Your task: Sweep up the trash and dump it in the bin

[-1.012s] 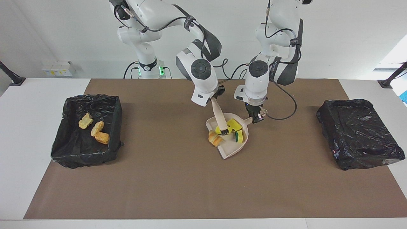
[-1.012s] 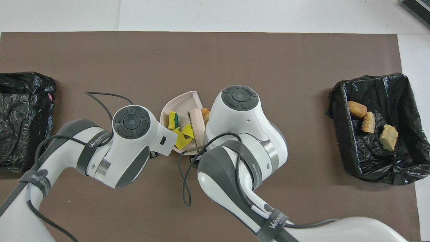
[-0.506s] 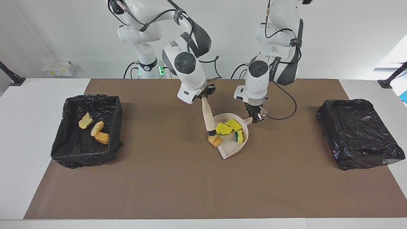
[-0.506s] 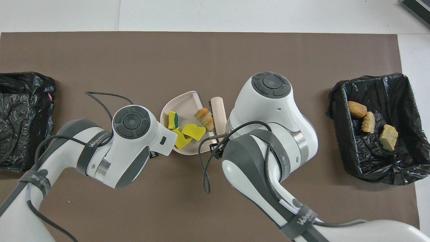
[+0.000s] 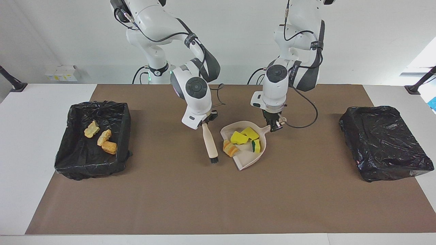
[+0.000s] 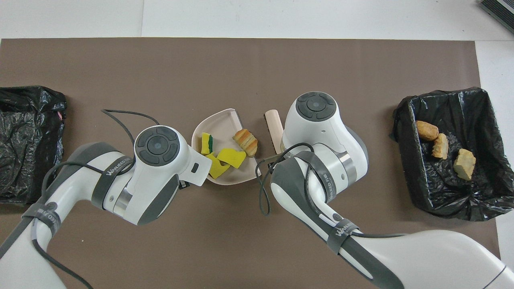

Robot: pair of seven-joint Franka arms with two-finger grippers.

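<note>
A beige dustpan (image 5: pixel 246 158) (image 6: pixel 219 120) lies mid-table. My left gripper (image 5: pixel 274 126) is shut on its handle (image 5: pixel 266 128). In the pan lie yellow sponge pieces of trash (image 5: pixel 239 137) (image 6: pixel 229 156), one of them green-backed (image 5: pixel 254 145) (image 6: pixel 207 141). A golden-brown pastry lump (image 5: pixel 230 148) (image 6: pixel 245 141) sits at the pan's edge. My right gripper (image 5: pixel 206 120) is shut on the beige brush (image 5: pixel 209 139) (image 6: pixel 275 123). The brush slants down beside the pan toward the right arm's end, its black bristles (image 5: pixel 214 159) low at the mat. In the overhead view the arms hide both grippers.
A black-lined bin (image 5: pixel 124 126) (image 6: pixel 405 132) at the right arm's end of the table holds three pastry lumps (image 5: pixel 102 137) (image 6: pixel 439 146). A second black-lined bin (image 5: pixel 381 136) (image 6: pixel 28 132) stands at the left arm's end. A brown mat (image 5: pixel 204 204) covers the table.
My right gripper has drawn the brush out of the dustpan toward the right arm's end and lowered it. The pastry lump now shows at the pan's edge. The left arm has not moved.
</note>
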